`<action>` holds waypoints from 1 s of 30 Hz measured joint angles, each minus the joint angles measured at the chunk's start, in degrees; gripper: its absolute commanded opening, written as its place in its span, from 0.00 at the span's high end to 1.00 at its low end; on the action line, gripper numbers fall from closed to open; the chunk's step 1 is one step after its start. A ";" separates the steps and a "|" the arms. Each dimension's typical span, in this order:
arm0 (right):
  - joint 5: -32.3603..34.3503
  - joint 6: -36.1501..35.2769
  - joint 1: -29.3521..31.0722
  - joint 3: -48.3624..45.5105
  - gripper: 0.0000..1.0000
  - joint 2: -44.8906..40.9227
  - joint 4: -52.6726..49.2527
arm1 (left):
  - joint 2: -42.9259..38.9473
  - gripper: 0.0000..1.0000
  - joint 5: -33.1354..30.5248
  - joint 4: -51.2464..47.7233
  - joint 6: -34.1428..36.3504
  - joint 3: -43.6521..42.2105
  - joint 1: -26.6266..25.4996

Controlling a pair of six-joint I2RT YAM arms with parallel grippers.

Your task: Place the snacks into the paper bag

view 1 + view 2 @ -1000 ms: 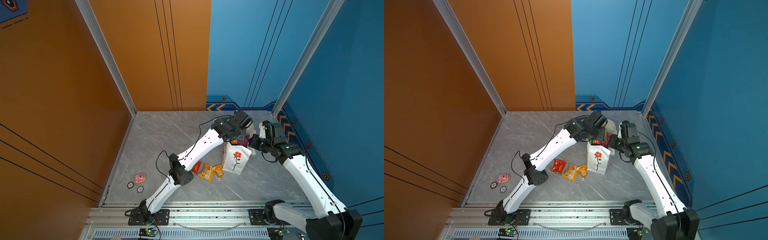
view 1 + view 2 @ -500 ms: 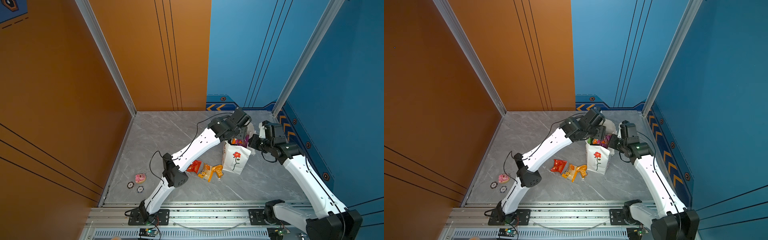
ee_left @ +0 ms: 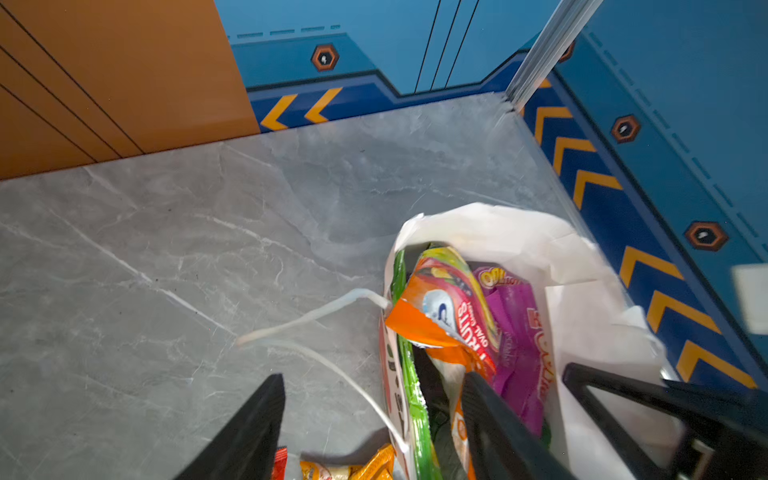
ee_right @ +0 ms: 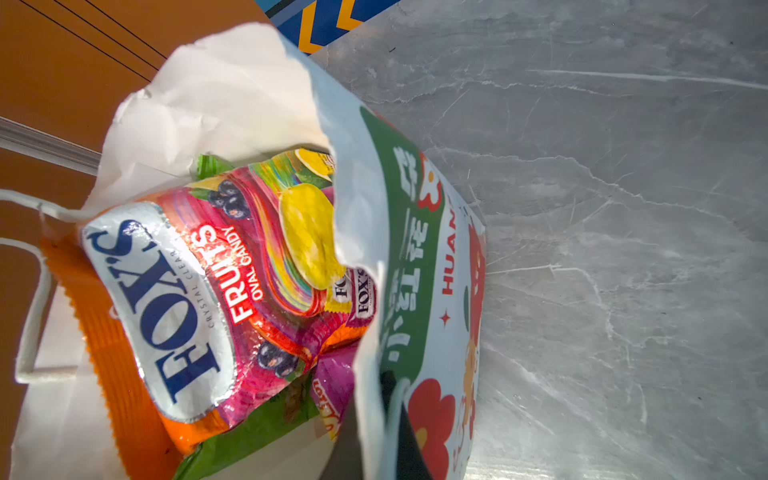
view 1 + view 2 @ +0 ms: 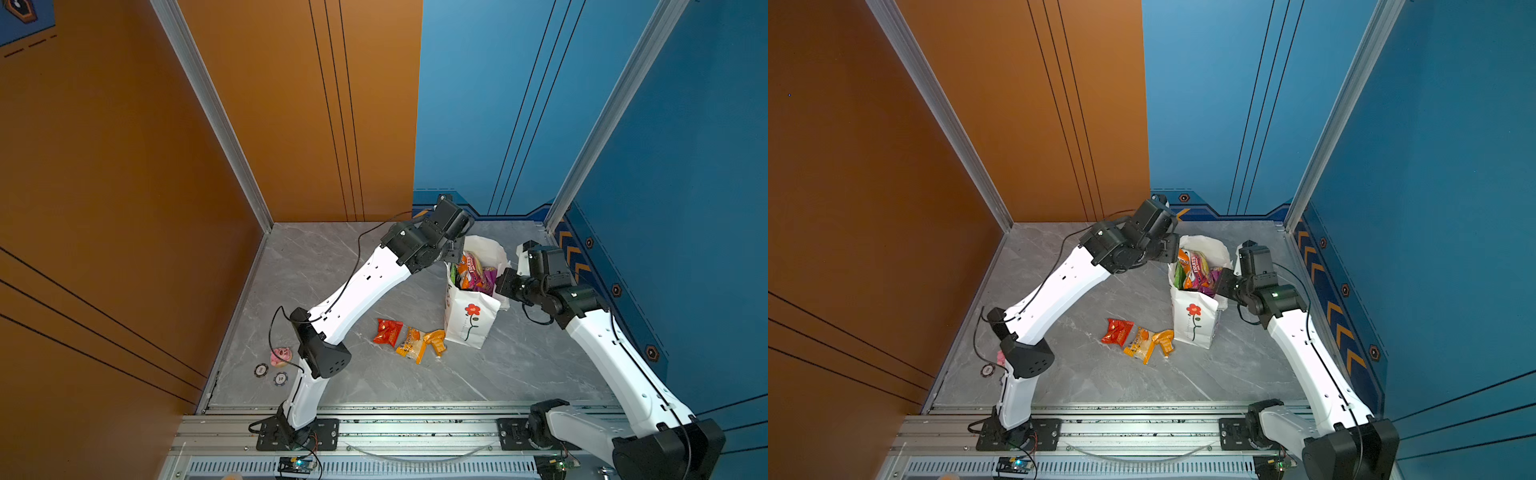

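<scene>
The white paper bag (image 5: 469, 320) (image 5: 1194, 324) with a red flower stands upright at the right of the floor. In it sit the orange-pink FOX'S packet (image 4: 187, 299) (image 3: 440, 307) (image 5: 471, 270), a purple packet (image 3: 519, 345) and a green one (image 3: 411, 386). My left gripper (image 3: 374, 399) (image 5: 455, 253) is open over the bag's left rim, holding nothing. My right gripper (image 4: 380, 432) (image 5: 500, 282) is shut on the bag's right wall. A red-orange packet (image 5: 388, 331) and two orange-yellow packets (image 5: 411, 344) (image 5: 435, 338) lie on the floor left of the bag.
A pink toy (image 5: 281, 356) and two poker chips (image 5: 261, 370) (image 5: 281, 378) lie near the left wall, beside my left arm's elbow. The bag's white cord handle (image 3: 316, 320) hangs out over the floor. A metal rail (image 5: 395, 428) runs along the front edge.
My left gripper has opened over the bag mouth, and the FOX'S packet now rests on top inside. The left elbow has swung left. The right arm has stayed still.
</scene>
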 measured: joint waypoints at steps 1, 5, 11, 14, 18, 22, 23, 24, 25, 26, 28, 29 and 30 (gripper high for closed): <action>0.00 0.00 0.00 0.02 0.92 0.02 0.00 | 0.37 0.38 0.61 -0.52 -0.26 -0.11 0.24; 0.02 0.02 0.26 0.22 0.92 0.33 0.00 | 1.27 0.46 3.87 -2.14 -1.25 -1.18 0.33; 0.02 0.02 0.63 0.42 0.92 0.50 0.02 | 2.27 0.58 8.46 -3.21 -2.51 -1.75 0.35; 0.04 0.02 0.70 0.55 0.92 0.61 0.00 | 3.45 0.67 9.90 -3.93 -2.93 -1.46 0.39; 0.04 0.00 0.70 1.01 0.92 0.92 -0.17 | 5.42 0.83 11.45 -4.96 -3.13 -0.68 0.42; 0.04 -0.22 0.74 2.73 0.92 2.32 -1.07 | 7.45 1.00 12.94 -5.75 -3.41 1.53 0.83; 0.04 -0.31 0.74 3.54 0.93 2.86 -1.38 | 7.91 1.00 13.07 -6.14 -3.19 2.47 0.94; 0.07 -0.48 0.76 4.55 0.94 3.50 -2.08 | 8.28 1.00 13.05 -6.67 -3.28 3.54 1.01; 0.28 -0.74 0.79 6.03 0.96 4.35 -2.95 | 8.81 1.00 12.90 -7.39 -3.17 5.01 1.09; 0.61 -1.05 0.87 7.67 0.98 5.25 -4.02 | 9.22 1.00 12.24 -7.89 -2.97 6.36 1.14; 1.18 -1.55 1.22 10.64 1.00 6.80 -5.75 | 9.46 1.00 9.73 -8.66 -2.21 8.13 1.14; 1.40 -1.77 1.53 11.98 1.00 7.37 -6.29 | 9.33 1.00 7.50 -8.96 -1.86 8.79 1.11; 1.60 -1.92 1.86 13.18 1.00 7.78 -6.60 | 8.98 1.00 5.07 -8.96 -1.51 8.96 0.96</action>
